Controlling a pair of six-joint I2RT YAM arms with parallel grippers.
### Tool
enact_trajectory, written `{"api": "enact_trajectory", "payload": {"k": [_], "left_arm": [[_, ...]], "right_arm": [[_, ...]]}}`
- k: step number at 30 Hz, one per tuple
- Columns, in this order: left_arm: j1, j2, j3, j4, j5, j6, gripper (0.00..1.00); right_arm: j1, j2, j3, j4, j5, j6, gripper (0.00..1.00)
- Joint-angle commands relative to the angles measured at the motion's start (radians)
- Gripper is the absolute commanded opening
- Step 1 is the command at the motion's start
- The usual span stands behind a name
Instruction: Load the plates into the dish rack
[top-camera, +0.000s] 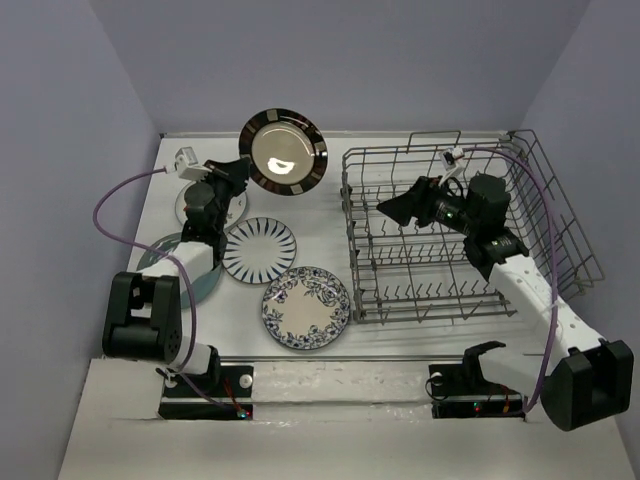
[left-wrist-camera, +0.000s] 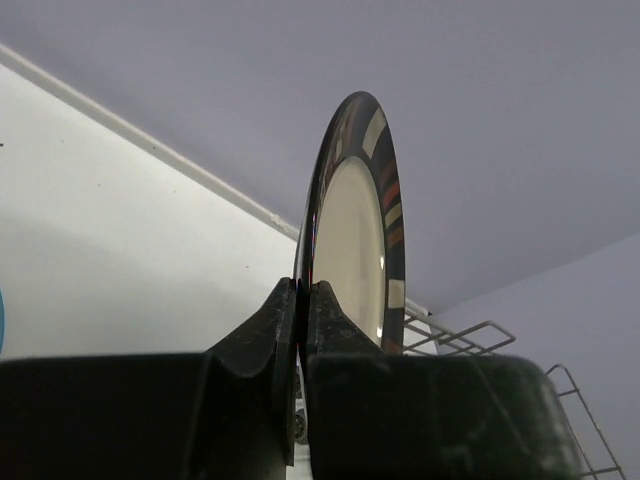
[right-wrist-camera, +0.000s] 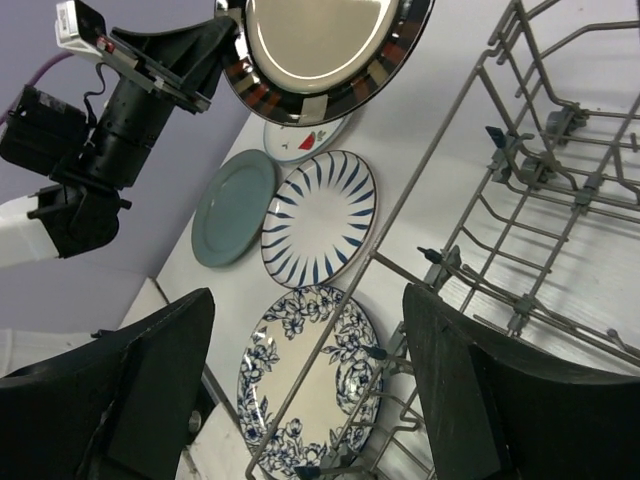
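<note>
left end effector (left-wrist-camera: 301, 300) pinches the brown-rimmed plate (left-wrist-camera: 355, 240); right end effector (right-wrist-camera: 305, 310) spread wide.

In the top view the left arm rose from its base at lower left and stretched toward the upper middle, where the left gripper (top-camera: 243, 171) (left-wrist-camera: 300, 292) had its jaws pinched tight on the rim of the brown-rimmed plate (top-camera: 283, 150) (left-wrist-camera: 352, 240). The right arm reached from lower right toward centre right. The right gripper (top-camera: 396, 209) (right-wrist-camera: 310, 372) pointed left with its fingers spread wide and nothing between them.

dish rack (top-camera: 430, 300) top: open | sides: tall wire | left: plates (top-camera: 259, 250) flat
</note>
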Motion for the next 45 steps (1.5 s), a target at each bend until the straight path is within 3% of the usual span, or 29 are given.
{"api": "enact_trajectory", "payload": {"k": [1, 6, 16, 23, 31, 33, 35, 36, 38, 39, 40, 42, 44, 45], "left_arm": [[0.016, -0.142, 0.086, 0.146, -0.029, -0.018, 0.06], [0.016, -0.239, 0.102, 0.085, 0.007, -0.026, 0.06], [-0.015, -0.382, -0.022, 0.106, 0.167, -0.170, 0.06], [-0.154, -0.409, -0.048, 0.114, 0.208, -0.201, 0.06], [-0.214, -0.425, -0.074, 0.180, 0.263, -0.267, 0.06], [-0.228, -0.432, -0.072, 0.177, 0.265, -0.258, 0.06], [-0.232, -0.434, -0.066, 0.163, 0.273, -0.249, 0.06], [-0.237, -0.435, -0.066, 0.155, 0.276, -0.246, 0.06], [-0.248, -0.443, -0.077, 0.148, 0.273, -0.241, 0.06], [-0.252, -0.448, -0.079, 0.128, 0.267, -0.224, 0.06], [-0.257, -0.467, -0.080, 0.108, 0.257, -0.212, 0.06], [-0.275, -0.492, -0.085, 0.050, 0.242, -0.161, 0.10], [-0.286, -0.536, -0.082, 0.007, 0.244, -0.129, 0.34], [-0.286, -0.553, -0.083, -0.040, 0.248, -0.102, 0.52]], "right_arm": [[0.052, 0.056, 0.109, 0.083, -0.002, -0.008, 0.82], [0.076, 0.143, 0.174, 0.109, -0.008, -0.006, 0.86], [0.076, 0.257, 0.249, 0.149, -0.034, 0.028, 0.94], [0.076, 0.281, 0.268, 0.137, -0.057, -0.014, 0.96], [0.076, 0.243, 0.185, 0.192, -0.062, 0.008, 0.96], [0.076, 0.220, 0.160, 0.201, -0.054, 0.018, 0.86], [0.076, 0.199, 0.133, 0.235, -0.059, 0.041, 0.70], [0.076, 0.186, 0.111, 0.262, -0.060, 0.061, 0.48], [0.076, 0.165, 0.104, 0.266, -0.049, 0.074, 0.30], [0.076, 0.146, 0.104, 0.260, -0.046, 0.080, 0.12], [0.076, 0.136, 0.105, 0.249, -0.031, 0.080, 0.07], [0.076, 0.091, 0.108, 0.197, 0.007, 0.057, 0.07], [0.076, 0.053, 0.113, 0.123, 0.124, 0.019, 0.07], [0.062, 0.022, 0.119, 0.094, 0.186, 0.002, 0.07]]}}
